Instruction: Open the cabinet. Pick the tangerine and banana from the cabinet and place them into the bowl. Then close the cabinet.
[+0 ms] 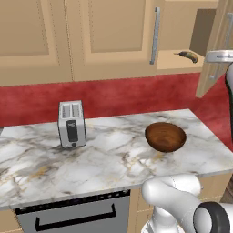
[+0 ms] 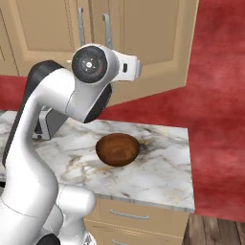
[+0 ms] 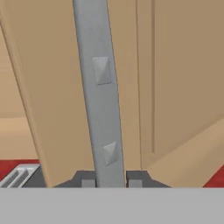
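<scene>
Room: a kitchen with a red wall behind a white marble tabletop (image 1: 113, 154) and tan wall cabinets above it.
Cabinet: the cabinet (image 1: 113, 36) hangs over the tabletop; its left door is shut, and its right door (image 1: 214, 50) stands swung outward, so the shelf inside is visible.
Handle: the long silver bar handle (image 3: 101, 96) of the open door runs up the middle of the hand view.
End effector: the end effector (image 3: 110, 179) is clamped on this handle, with 1 dark finger on each side of the bar, at the lower part of it.
Banana: a dark, spotted banana (image 1: 189, 55) lies on the cabinet shelf, near the open door.
Tangerine: I cannot find it in the pictures.
Bowl: the dark reddish-brown bowl (image 1: 165, 136) stands upright on the right part of the tabletop, with nothing inside.
Toaster: a silver toaster (image 1: 72, 124) stands on the tabletop, well apart from the bowl, to its left.
Below: a grey oven front (image 1: 73, 216) with a dark handle is under the tabletop edge.
</scene>
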Available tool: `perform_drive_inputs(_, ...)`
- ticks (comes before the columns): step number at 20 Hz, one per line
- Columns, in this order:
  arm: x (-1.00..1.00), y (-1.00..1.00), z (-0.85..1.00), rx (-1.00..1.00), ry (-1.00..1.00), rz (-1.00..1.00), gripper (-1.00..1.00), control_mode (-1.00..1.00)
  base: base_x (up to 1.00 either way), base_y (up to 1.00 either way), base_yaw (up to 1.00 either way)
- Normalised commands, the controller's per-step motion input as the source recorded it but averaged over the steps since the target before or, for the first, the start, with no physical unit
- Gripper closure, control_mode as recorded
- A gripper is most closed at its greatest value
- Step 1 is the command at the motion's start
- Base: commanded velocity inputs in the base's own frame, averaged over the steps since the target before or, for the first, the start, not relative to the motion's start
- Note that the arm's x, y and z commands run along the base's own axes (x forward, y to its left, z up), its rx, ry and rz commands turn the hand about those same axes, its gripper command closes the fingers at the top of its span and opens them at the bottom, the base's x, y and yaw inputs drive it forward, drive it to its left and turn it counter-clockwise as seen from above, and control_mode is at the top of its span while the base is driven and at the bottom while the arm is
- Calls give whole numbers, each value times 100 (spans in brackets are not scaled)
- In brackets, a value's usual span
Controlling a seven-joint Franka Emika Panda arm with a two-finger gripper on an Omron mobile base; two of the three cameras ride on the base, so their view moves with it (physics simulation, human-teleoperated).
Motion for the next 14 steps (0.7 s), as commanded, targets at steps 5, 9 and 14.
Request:
perform_drive_inputs(5, -43, -36, 0, 0, 0, 8, 100, -100, 0, 0, 0)
perform_drive_inputs(9, -32, -34, 0, 0, 0, 10, 100, -100, 0, 0, 0)
perform_drive_inputs(14, -9, -20, 0, 0, 0, 15, -100, -100, 0, 0, 0)
